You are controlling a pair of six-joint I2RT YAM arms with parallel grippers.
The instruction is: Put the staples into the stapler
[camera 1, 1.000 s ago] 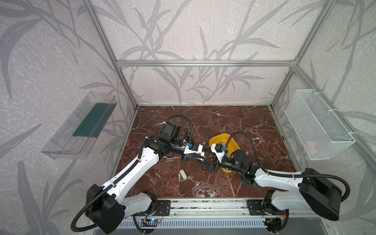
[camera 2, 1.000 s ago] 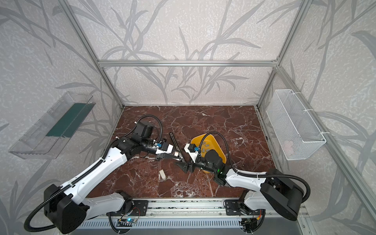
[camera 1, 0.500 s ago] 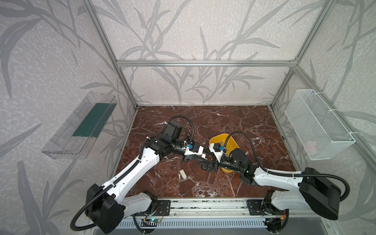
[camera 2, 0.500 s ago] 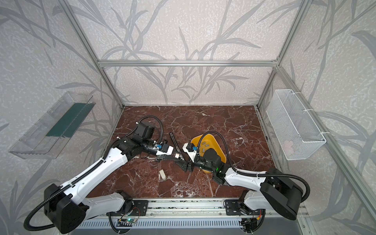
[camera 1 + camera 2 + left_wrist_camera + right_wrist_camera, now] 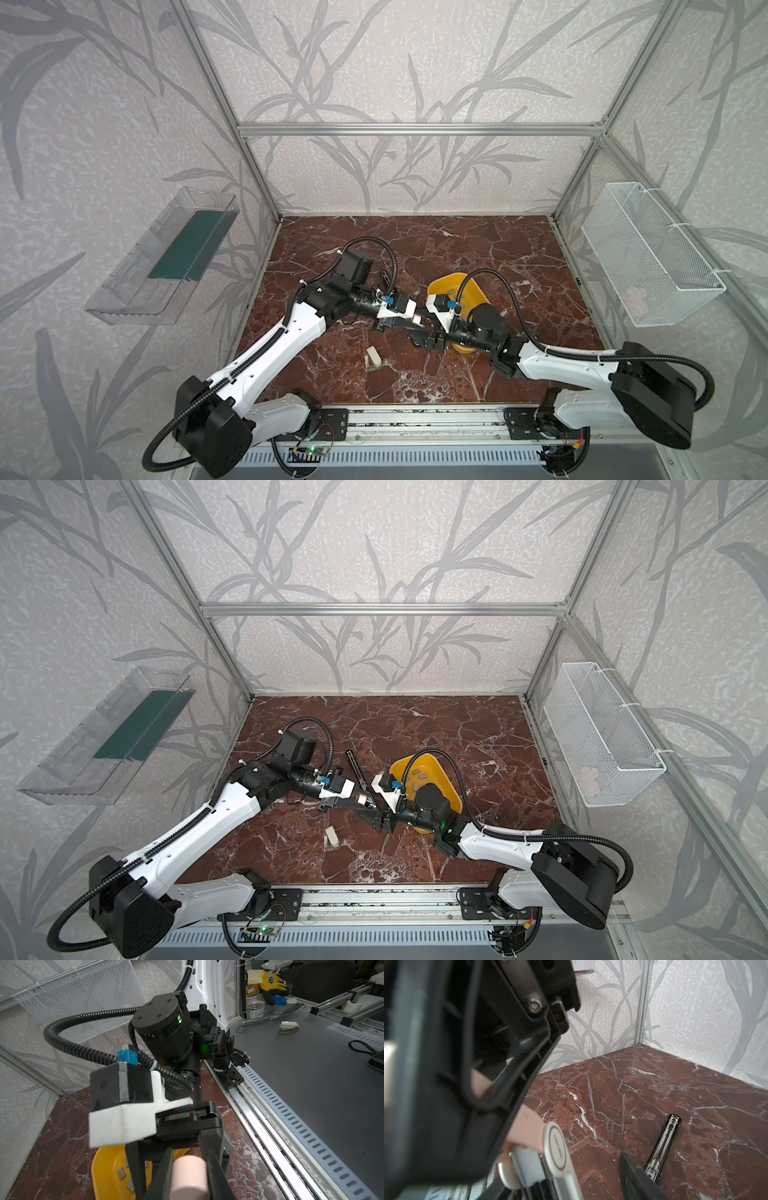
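1. Left gripper [image 5: 188, 1180] pinches the pink stapler [image 5: 529, 1136], holding it off the floor just beside the yellow tray [image 5: 436, 769].
2. Right gripper [image 5: 380, 814] is spread, jaws straddling the stapler's free end; contact unclear.
3. Staples [image 5: 423, 776] lie loose in the tray, none picked up.
4. Risk: an uneven squeeze could twist the stapler out of the left pinch, and the crowded fingers may collide.

White veins run through the dark red-brown marble-patterned tabletop [image 5: 478, 249], and the pale grey walls [image 5: 415, 62] bear a darker grey leaf print. The small grey metallic staple strips [image 5: 424, 777] lie against a yellow plastic tray [image 5: 436, 771]. Elsewhere are a pale pink rounded plastic stapler [image 5: 190, 1176], a long black metal rail [image 5: 662, 1145] and a white wire mesh basket [image 5: 648, 257].
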